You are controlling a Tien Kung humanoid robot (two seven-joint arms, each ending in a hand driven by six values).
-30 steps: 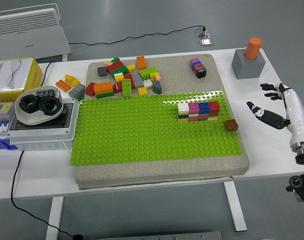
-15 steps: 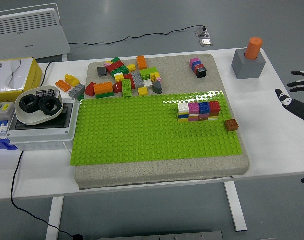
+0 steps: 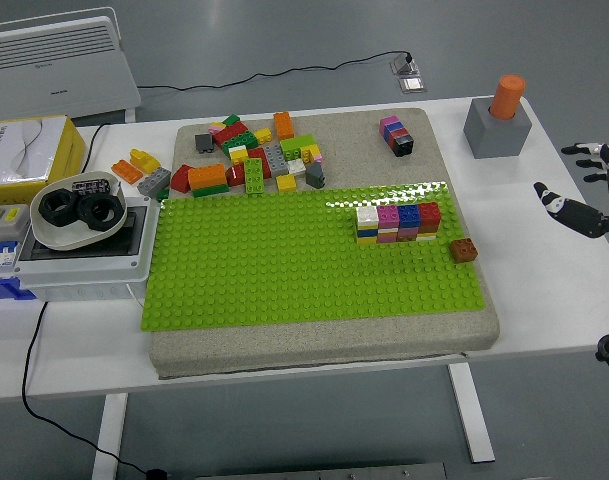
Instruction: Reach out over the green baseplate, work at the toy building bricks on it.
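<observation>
Head view: green baseplate lies long side left-right, bearing a short row of stacked bricks; right hand, fingers spread, grasps nothing

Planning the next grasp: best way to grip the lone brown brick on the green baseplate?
Pinch the small brown brick across its side faces, from above. It stands apart from the coloured brick row, near the green baseplate's right edge, closest to the open right hand.
</observation>
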